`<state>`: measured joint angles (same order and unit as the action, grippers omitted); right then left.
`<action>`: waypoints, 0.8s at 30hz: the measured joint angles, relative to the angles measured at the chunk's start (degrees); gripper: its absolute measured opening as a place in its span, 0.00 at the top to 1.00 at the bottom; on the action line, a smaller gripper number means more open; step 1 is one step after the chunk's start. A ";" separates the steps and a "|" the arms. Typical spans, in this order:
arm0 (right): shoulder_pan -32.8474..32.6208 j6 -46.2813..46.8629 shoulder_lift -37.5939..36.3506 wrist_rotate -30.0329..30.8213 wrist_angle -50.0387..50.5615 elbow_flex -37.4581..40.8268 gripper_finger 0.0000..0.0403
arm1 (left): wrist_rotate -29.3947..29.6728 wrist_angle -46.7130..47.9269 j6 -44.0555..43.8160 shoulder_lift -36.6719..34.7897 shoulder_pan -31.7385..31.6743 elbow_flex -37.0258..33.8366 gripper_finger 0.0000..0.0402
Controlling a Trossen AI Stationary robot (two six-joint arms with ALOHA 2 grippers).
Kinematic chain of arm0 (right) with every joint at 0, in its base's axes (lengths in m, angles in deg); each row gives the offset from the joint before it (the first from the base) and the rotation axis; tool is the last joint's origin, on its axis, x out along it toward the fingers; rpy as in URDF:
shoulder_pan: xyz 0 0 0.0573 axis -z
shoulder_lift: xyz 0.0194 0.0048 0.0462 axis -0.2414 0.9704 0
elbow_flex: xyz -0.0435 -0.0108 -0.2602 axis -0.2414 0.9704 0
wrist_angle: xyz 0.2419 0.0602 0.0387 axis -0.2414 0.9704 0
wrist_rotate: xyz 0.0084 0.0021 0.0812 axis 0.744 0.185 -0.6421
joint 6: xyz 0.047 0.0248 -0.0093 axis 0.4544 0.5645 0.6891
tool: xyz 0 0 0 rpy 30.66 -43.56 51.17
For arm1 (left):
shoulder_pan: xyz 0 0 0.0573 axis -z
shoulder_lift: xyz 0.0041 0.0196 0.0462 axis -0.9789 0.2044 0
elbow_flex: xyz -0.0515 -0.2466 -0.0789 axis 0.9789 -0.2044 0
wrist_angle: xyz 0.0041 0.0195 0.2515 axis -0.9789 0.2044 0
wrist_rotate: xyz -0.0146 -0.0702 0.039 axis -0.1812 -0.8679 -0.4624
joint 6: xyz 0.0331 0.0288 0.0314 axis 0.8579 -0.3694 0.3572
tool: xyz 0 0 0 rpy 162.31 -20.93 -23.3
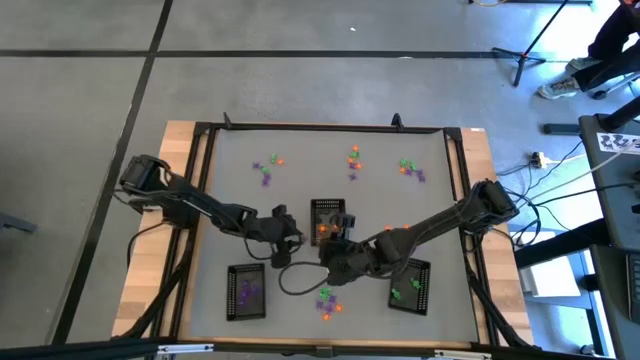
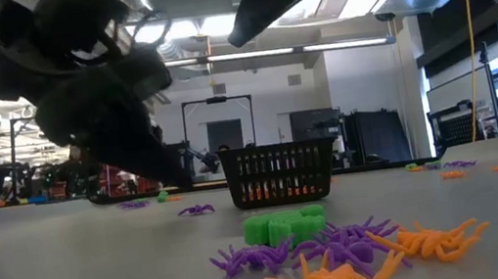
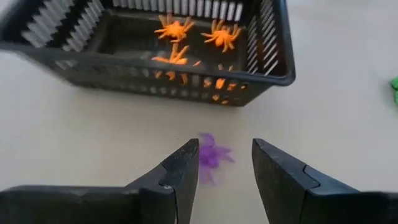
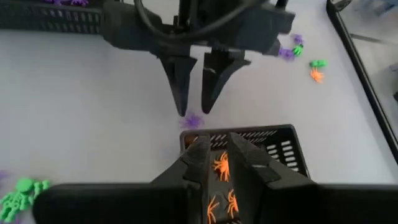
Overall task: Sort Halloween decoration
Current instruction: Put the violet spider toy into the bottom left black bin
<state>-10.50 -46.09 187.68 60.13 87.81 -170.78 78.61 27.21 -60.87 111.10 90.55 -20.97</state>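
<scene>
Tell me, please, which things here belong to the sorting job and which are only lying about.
Belong to the job:
- purple spider, between the open left jaws
- orange spiders in the middle tray
- heap of trinkets near the front edge
- trays holding purple and green

Lying about:
- cables beside the table

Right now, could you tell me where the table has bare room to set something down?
Bare: the far left corner of the table, and the middle band below the scattered trinkets. Crowded: around the middle basket and both grippers.
</scene>
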 joint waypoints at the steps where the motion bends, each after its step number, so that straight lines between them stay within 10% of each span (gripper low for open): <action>1: 0.00 -0.02 0.00 0.51 0.04 0.00 0.86 | -0.09 0.45 0.58 0.56 -0.11 0.32 0.65; 24: -0.02 1.23 -0.04 0.82 0.54 0.00 0.86 | 1.65 10.86 3.35 3.70 0.13 4.42 0.65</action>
<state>-10.52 -44.86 187.64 60.94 88.35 -170.78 80.26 38.07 -57.52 114.80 90.68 -16.54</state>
